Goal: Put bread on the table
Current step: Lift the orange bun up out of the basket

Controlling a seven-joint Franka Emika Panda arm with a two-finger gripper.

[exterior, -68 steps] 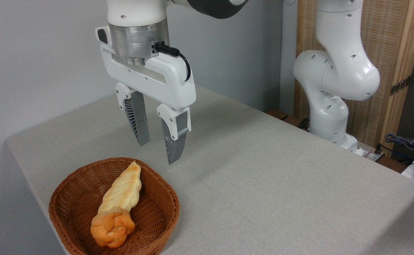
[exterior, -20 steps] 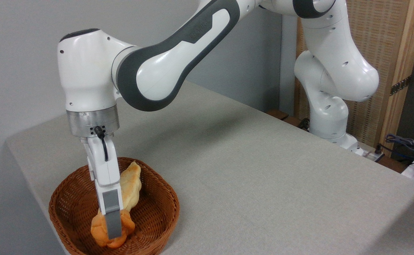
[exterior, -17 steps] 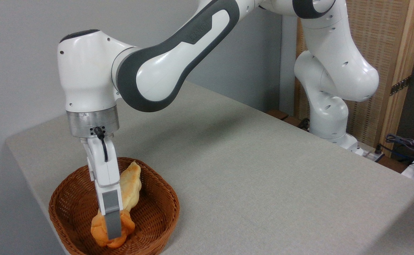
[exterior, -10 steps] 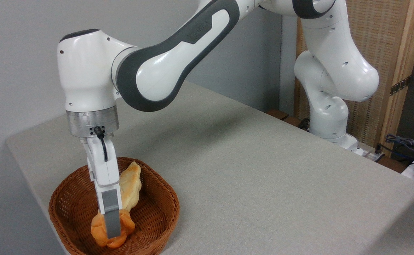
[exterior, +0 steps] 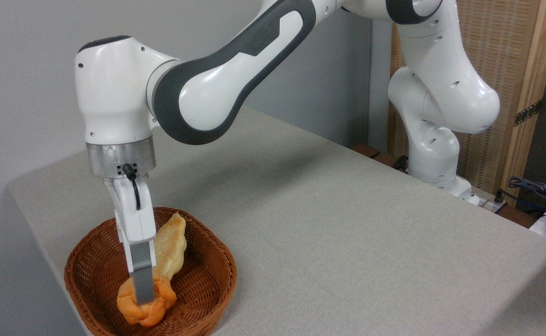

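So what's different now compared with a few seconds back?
The pincer, which hung open above the table, came down into the basket and closed around the small orange bun. In the last half second the arm rose slightly and the bun shifted a little with it, though it is still inside the basket. The long pale braided loaf and the basket have not moved.
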